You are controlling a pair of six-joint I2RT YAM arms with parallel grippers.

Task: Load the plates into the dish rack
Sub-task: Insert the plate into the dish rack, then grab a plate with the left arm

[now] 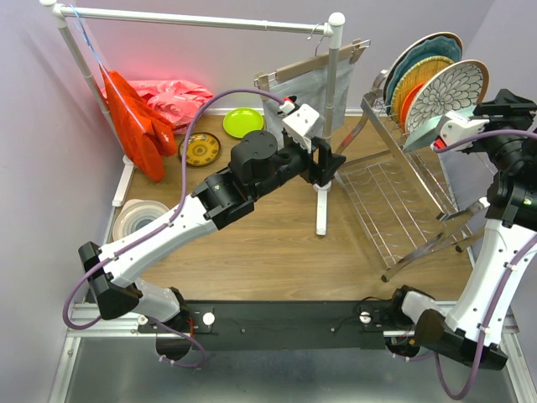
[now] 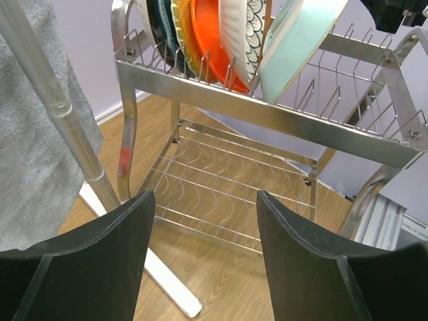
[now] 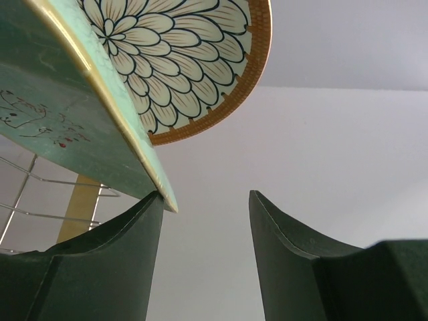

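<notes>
The dish rack (image 1: 394, 201) stands at the right. Its upper tier holds standing plates: a teal scalloped one (image 1: 419, 49), a woven yellow one (image 1: 411, 80), an orange one (image 2: 208, 40), a brown-rimmed floral one (image 1: 457, 88) and a mint tray (image 1: 426, 130). My right gripper (image 3: 206, 194) is open beside the mint tray (image 3: 73, 114), whose corner touches the left fingertip (image 3: 155, 200); nothing lies between the fingers. My left gripper (image 1: 334, 164) is open and empty, hovering in front of the dish rack (image 2: 267, 114). A lime green plate (image 1: 242, 122), a yellow-brown patterned plate (image 1: 201, 149) and a white ringed plate (image 1: 138, 218) lie on the table at the left.
A white pipe rail (image 1: 201, 20) spans the back, and its post and foot (image 1: 320, 210) stand just left of the rack. A grey cloth (image 1: 306, 84) hangs from the rail. Red and pink cloths (image 1: 159, 105) hang and lie at the back left.
</notes>
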